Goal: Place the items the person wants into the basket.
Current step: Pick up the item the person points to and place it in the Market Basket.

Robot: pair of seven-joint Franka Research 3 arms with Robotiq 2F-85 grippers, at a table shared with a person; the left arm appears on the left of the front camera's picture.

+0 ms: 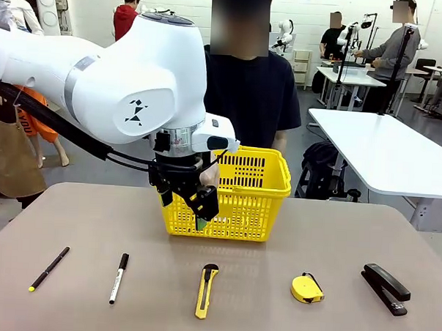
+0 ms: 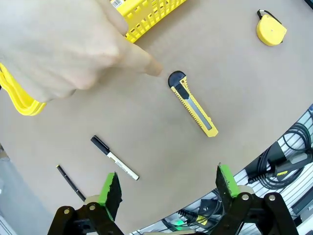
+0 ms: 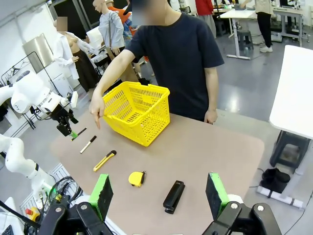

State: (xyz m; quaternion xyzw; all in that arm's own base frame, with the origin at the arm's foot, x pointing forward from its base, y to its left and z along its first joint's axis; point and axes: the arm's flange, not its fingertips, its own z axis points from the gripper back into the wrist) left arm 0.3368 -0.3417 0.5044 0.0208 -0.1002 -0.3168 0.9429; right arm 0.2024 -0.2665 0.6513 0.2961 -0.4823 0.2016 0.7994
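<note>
Table (image 1: 254,247), one basket (image 1: 249,189), one box cutter (image 1: 207,290), left tool (image 2: 168,180) gaping, right tool (image 3: 157,186) gaping

A yellow-and-black box cutter (image 1: 207,290) lies flat on the counter (image 1: 268,263). A black-capped white-barrelled marker (image 1: 118,277) lies to its left, and a thin black pen with a yellow-green tip (image 1: 49,268) farther left. Behind them a bright yellow slotted plastic basket (image 1: 257,211) stands upright. The person in a dark navy T-shirt (image 1: 250,93) points a hand (image 2: 58,49) at the cutter's black end.
</note>
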